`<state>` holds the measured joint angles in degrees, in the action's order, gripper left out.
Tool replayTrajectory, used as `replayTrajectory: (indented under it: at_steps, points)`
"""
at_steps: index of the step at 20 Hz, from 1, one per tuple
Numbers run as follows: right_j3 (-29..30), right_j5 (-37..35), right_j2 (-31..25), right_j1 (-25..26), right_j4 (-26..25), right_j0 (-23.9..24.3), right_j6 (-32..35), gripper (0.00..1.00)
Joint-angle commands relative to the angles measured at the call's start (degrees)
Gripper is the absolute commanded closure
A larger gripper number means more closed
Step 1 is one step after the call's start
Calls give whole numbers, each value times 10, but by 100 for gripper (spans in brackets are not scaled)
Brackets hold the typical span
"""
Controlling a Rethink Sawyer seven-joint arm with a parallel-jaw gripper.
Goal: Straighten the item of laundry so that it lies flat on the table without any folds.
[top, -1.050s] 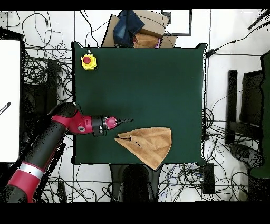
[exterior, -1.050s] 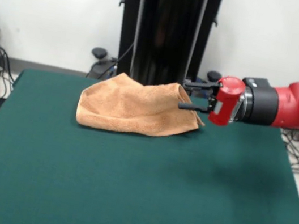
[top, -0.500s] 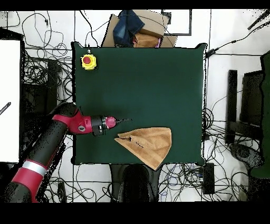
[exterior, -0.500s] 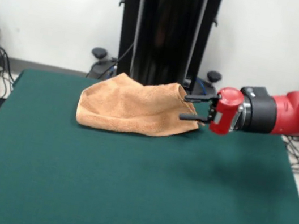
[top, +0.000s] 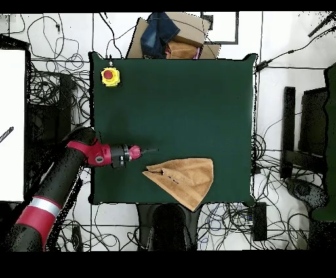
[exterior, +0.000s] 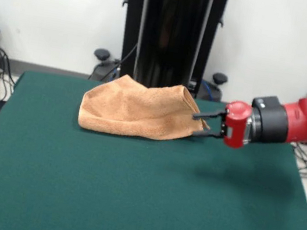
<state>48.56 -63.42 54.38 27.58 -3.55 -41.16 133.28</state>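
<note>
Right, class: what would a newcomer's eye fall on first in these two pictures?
The peach-orange towel lies bunched and folded on the green table, at its edge nearest the pedestal. The red arm reaches in level from the side, its open gripper at the towel's pointed corner. A yellow box with a red button sits at the opposite corner.

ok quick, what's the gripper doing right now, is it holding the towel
Gripper: open, holding nothing, fingers spread beside the towel corner.

Towel (exterior: 139,114) on table (exterior: 127,199), hand (exterior: 198,125) beside
</note>
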Motion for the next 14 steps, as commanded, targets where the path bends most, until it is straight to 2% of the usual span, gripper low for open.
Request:
replayTrajectory:
  at_steps: [1, 7, 14]
  points:
    - [-9, 82, -115, -28, 74, 9, 154, 0]
    - [11, 75, -129, -50, 84, -1, 141, 0]
    - [76, 38, -140, -82, 81, -11, 127, 0]
